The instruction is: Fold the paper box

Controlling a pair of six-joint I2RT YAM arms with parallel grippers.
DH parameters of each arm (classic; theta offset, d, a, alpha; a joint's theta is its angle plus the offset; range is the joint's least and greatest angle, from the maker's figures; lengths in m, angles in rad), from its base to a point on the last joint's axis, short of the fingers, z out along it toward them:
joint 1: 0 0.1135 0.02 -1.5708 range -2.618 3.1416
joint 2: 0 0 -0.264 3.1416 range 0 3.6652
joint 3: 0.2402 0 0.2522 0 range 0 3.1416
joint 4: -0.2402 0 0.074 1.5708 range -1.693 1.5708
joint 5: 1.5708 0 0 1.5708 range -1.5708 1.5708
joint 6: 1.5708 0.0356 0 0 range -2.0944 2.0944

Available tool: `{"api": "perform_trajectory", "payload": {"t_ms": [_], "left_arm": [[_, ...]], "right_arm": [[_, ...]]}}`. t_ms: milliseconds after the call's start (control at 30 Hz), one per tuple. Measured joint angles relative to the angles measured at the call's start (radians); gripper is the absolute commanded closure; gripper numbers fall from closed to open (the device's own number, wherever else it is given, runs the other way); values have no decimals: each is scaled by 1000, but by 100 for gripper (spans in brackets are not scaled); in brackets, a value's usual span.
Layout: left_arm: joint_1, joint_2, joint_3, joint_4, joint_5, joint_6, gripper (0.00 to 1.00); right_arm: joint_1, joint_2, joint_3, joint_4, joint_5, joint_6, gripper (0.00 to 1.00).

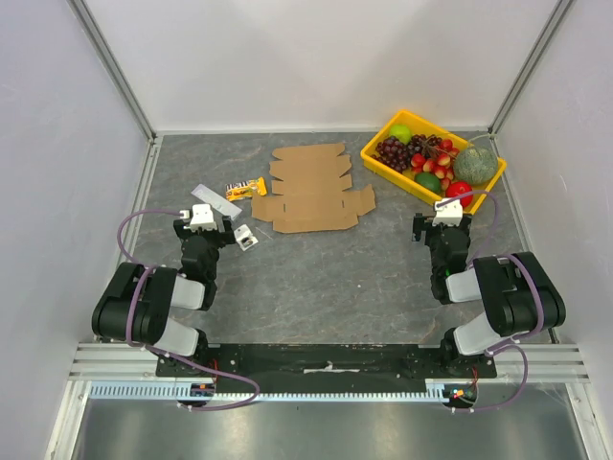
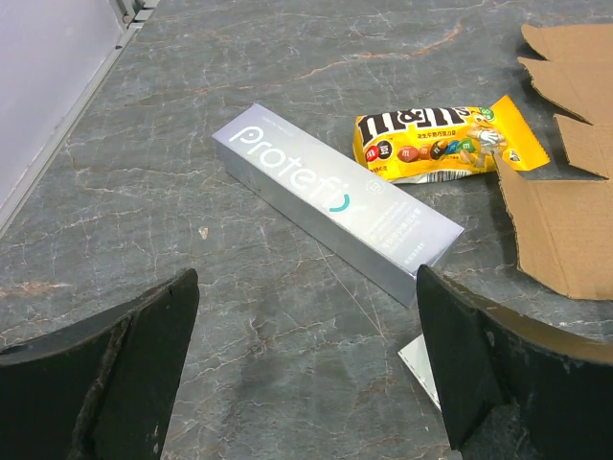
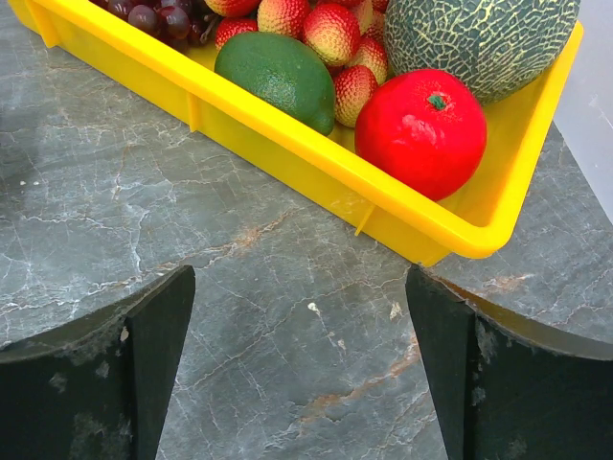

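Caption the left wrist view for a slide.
Open left gripper facing a silver carton, a yellow M&M's bag and the unfolded paper box on the grey table.

The table (image 1: 335, 278) is dark grey stone-look, veined in white with rusty brown streaks. The box (image 1: 311, 189) is plain brown. The tray (image 3: 278, 153) is bright yellow. In it, the melon (image 3: 479, 38) is green with a pale netted pattern, the tomato (image 3: 424, 132) is glossy red, the avocado (image 3: 276, 77) is dark green, the strawberries (image 3: 330, 31) are red speckled with yellow, and the grapes (image 1: 391, 149) are dark purple. The carton (image 2: 335, 213) is silver with white lettering and a teal arc. The candy bag (image 2: 445, 142) is yellow with brown letters and many-coloured sweets. The arms (image 1: 144, 305) are black and light grey, and their cables (image 1: 129, 230) are purple.
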Motion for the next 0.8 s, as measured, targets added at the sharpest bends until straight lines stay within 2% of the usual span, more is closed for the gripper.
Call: {"api": "perform_trajectory", "payload": {"t_ms": [567,700,800], "left_arm": [[0,-22,0,-15,-3,0,0],[-32,-71,-12,-6,-39,2,0],[-81,-172,-2,-93,-82,3,0]], "right_arm": [[3,-3,0,-2,-1,-1,2],[13,-58,24,-92,4,-1,2],[26,-107,92,-207,12,-2,2]]}}
